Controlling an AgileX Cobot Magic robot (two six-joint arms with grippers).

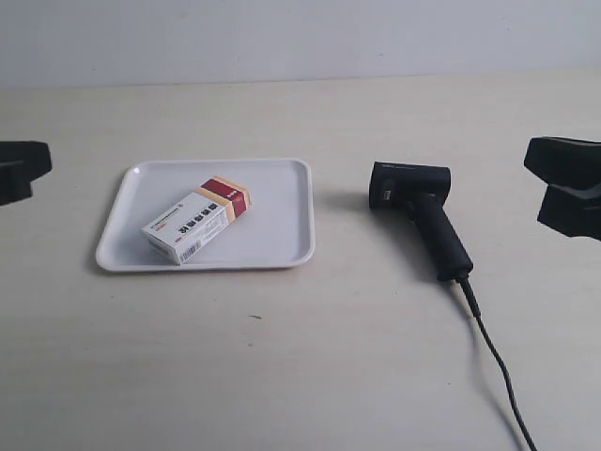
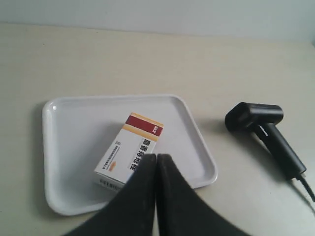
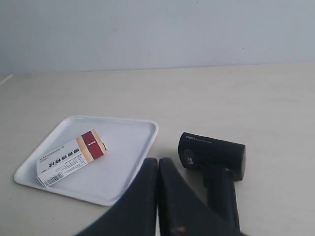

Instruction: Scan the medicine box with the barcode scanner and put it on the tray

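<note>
Exterior view: box (image 1: pixel 198 222) sits in the tray (image 1: pixel 282 246), probably light and crushable, so pinch its long sides. Both sets of fingers (image 2: pixel 156 169) (image 3: pixel 157 172) are clenched, empty.

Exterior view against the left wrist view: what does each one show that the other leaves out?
Only the exterior view shows both arms at its edges and the cable trailing away across the table. Only the left wrist view shows the left gripper, fingers together, empty. Both show the medicine box lying in the tray and the barcode scanner lying beside the tray.

left pincer (image 2: pixel 156 162) closed, right pincer (image 3: pixel 158 167) closed, empty
</note>
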